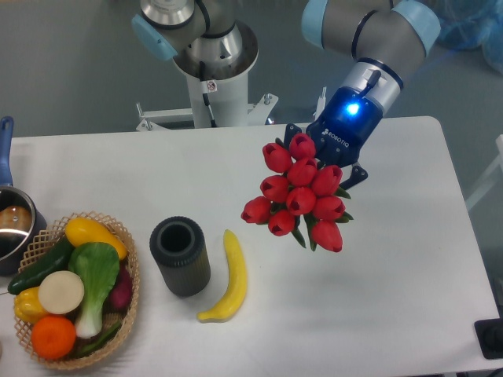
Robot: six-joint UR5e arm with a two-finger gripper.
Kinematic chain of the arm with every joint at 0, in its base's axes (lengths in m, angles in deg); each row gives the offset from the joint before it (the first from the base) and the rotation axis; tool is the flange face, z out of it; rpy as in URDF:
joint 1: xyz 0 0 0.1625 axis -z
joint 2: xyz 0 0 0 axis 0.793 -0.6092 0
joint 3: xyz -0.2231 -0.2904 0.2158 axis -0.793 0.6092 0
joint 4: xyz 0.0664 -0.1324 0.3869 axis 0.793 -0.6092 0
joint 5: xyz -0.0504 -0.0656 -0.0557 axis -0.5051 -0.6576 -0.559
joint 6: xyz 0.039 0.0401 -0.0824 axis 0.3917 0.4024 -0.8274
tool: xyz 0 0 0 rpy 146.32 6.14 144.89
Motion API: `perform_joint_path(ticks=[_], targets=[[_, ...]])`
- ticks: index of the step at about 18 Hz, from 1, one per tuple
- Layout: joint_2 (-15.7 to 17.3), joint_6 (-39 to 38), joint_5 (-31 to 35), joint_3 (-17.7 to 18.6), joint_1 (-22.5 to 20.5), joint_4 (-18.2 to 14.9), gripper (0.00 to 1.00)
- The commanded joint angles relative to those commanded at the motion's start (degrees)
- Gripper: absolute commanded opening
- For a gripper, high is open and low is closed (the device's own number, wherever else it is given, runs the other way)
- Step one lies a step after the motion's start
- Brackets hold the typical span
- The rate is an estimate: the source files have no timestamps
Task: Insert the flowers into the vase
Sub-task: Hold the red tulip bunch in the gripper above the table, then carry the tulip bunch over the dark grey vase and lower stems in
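The gripper is closed around the flowers and holds them up above the white table (its fingers are mostly hidden behind the red blooms). To the left, well apart, the vase stands upright. A banana lies just beside it, and a basket of vegetables sits farther left.
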Motion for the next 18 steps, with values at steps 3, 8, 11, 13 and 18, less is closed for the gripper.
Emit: perform_joint_path(ticks=[3,8,11,13,18], targets=[[0.0,-0.4,-0.1,-0.7,0.5,0.1,0.35],[0.1,-1.1,-0.3,-0.4,0.3,0.2,0.35],[0.0,-1.3,-3.5,-0.5,0.6,0.2,0.35],[-0.1,-1.2,-4.4,-0.5,1.1,0.2,0.35],[-0.6,-0.8,-5.7,-1.1,3.5,0.4,0.35]])
